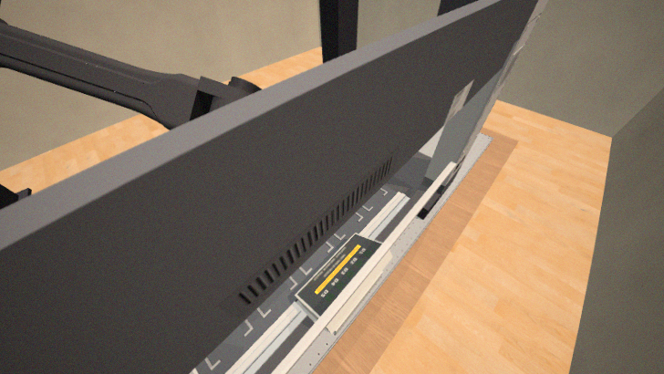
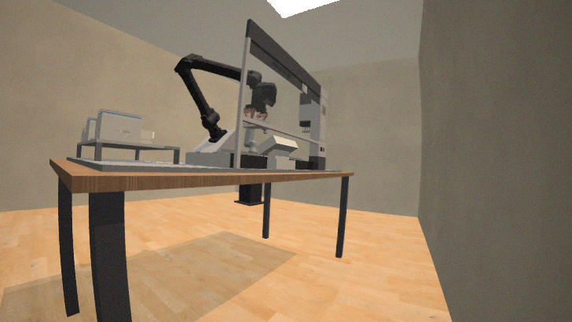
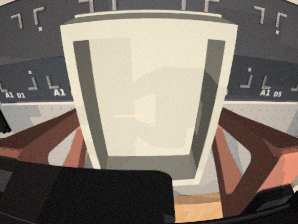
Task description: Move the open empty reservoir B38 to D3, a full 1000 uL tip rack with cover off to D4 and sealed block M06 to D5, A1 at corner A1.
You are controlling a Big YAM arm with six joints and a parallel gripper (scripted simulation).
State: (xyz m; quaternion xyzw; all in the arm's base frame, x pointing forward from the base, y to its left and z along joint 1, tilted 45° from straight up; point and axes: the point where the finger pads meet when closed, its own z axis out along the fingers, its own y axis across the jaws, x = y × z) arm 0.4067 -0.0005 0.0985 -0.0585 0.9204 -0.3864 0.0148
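In the wrist view my gripper [image 3: 149, 110] is shut on the one-well reservoir [image 3: 148, 96]. It is a white open trough with an empty single well, held by its long sides between the brown fingers. It hangs level above the dark deck [image 3: 40, 63], whose white corner brackets [image 3: 100, 4] and engraved 'A1' marks [image 3: 60, 91] show around it. I cannot tell which deck position lies under it. In the exterior view the gripper [image 2: 256, 115] hangs behind the clear screen, well above the table. The tip rack and the sealed block are not told apart here.
A tall framed screen [image 2: 276, 100] with a dark top beam [image 1: 232, 185] fronts the deck and hides most of it in the top view. A status panel [image 1: 341, 274] with a yellow bar lies on the deck edge. The SHELF [image 2: 128, 145] carries pale boxes [image 2: 119, 126] at left.
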